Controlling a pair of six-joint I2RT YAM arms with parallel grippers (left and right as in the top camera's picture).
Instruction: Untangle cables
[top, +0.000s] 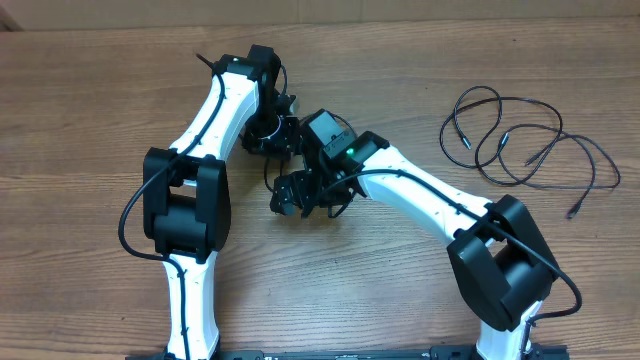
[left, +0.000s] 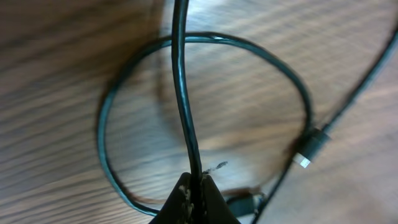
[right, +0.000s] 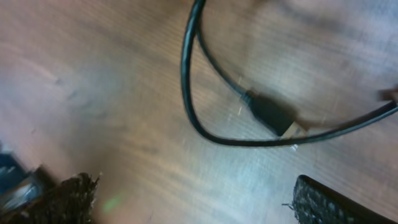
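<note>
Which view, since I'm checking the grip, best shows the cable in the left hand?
Left wrist: the cable rises close-up from the shut left hand. Overhead, the arms hide it. Right wrist shows a loop and plug, perhaps another cable.

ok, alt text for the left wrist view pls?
The left gripper, shut, pinches a thin black cable that runs straight up out of frame. Behind it a cable loop lies on the wooden table, with a small plug at the right.

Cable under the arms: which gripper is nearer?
Left. The left gripper is shut on the cable; the right gripper hangs open above a loop, not touching.
</note>
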